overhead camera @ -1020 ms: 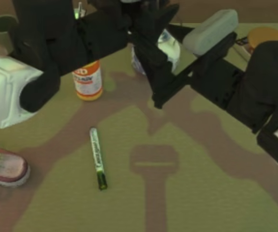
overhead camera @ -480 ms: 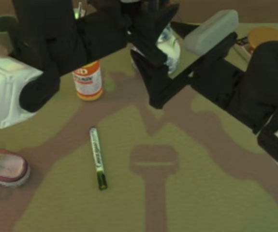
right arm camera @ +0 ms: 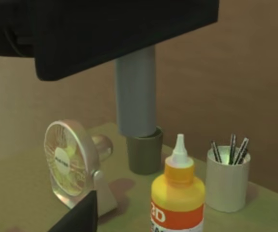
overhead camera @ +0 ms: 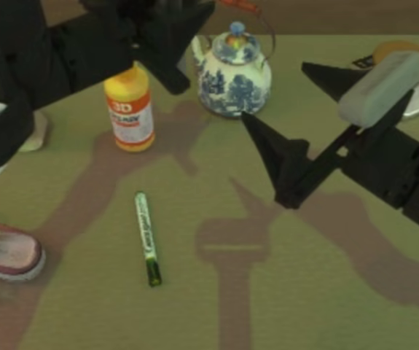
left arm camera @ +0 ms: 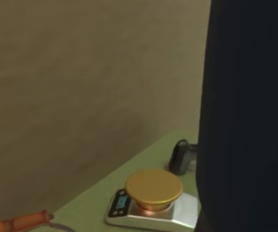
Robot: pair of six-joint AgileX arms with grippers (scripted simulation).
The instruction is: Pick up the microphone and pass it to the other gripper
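The microphone shows in the right wrist view as a silver-grey handle (right arm camera: 136, 96) hanging straight down from my left gripper (right arm camera: 124, 29), which is shut on it. In the top view the microphone is hidden under that gripper (overhead camera: 167, 51), high over the back left of the table. A dark navy mass (left arm camera: 247, 116) fills one side of the left wrist view. My right gripper (overhead camera: 273, 90), the other gripper, is open at the right with nothing between its fingers; one fingertip (right arm camera: 83, 215) shows in its own view.
An orange glue bottle (overhead camera: 129, 109) and a blue-and-white teapot (overhead camera: 235, 69) stand at the back. A green-and-white marker (overhead camera: 147, 237) lies mid-table and a shoe (overhead camera: 5, 248) at the left edge. A scale (left arm camera: 151, 200), fan (right arm camera: 73, 162), dark cup (right arm camera: 143, 154) and pen cup (right arm camera: 227, 179) stand around.
My right gripper has pulled away to the right from the meeting point over the teapot, its fingers wide apart. The left arm has swung back and left, uncovering the teapot.
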